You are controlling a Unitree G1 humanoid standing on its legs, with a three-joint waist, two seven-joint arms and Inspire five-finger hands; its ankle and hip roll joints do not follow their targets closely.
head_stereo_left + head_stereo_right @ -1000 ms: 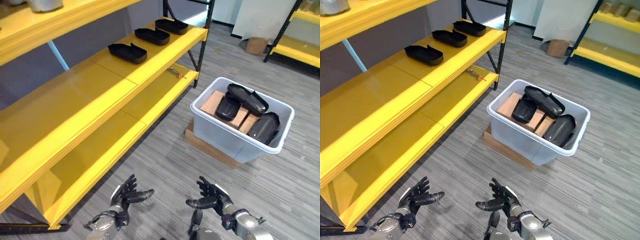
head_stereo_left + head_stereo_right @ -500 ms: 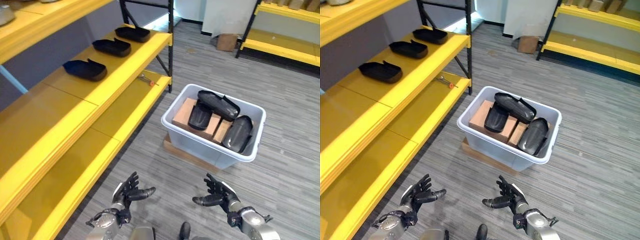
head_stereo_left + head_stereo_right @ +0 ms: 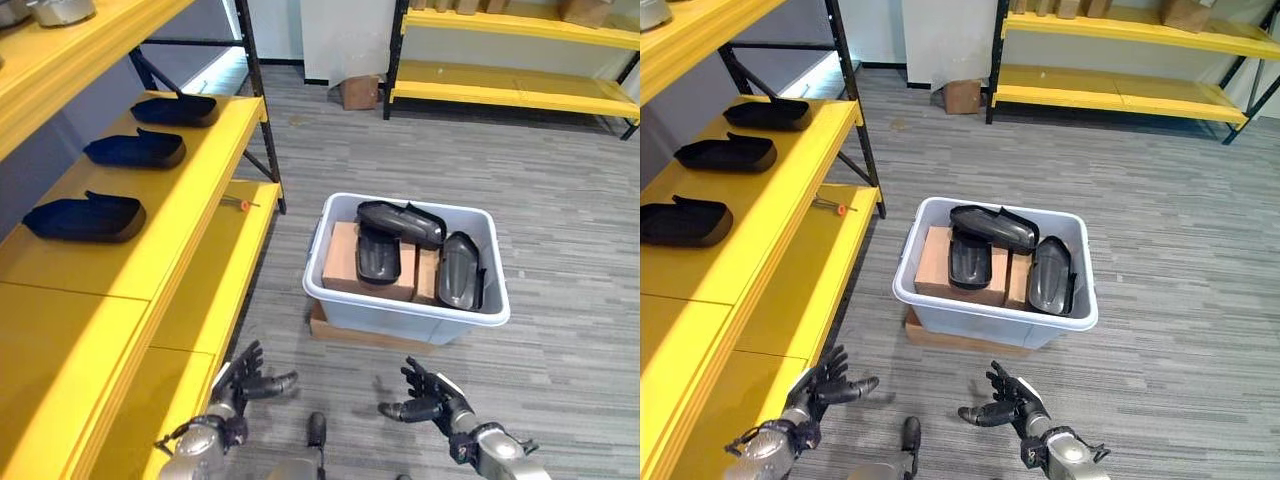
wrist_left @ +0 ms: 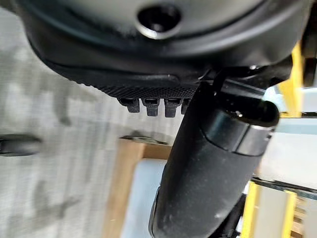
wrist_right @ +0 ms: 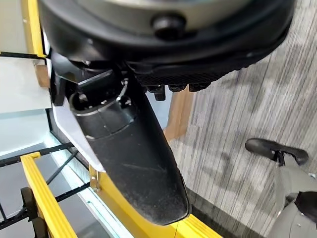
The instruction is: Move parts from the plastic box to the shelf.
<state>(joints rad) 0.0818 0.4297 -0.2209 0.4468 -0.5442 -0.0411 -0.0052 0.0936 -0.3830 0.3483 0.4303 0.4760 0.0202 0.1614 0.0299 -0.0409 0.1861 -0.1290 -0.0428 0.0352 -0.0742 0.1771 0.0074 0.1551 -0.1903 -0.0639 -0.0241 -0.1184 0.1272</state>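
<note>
You see the flat brown cardboard pad (image 3: 340, 332) mostly hidden beneath the translucent grey plastic box (image 3: 405, 318); the small orange-handled tool (image 3: 243, 204) at ten o'clock stays unidentifiable.
</note>
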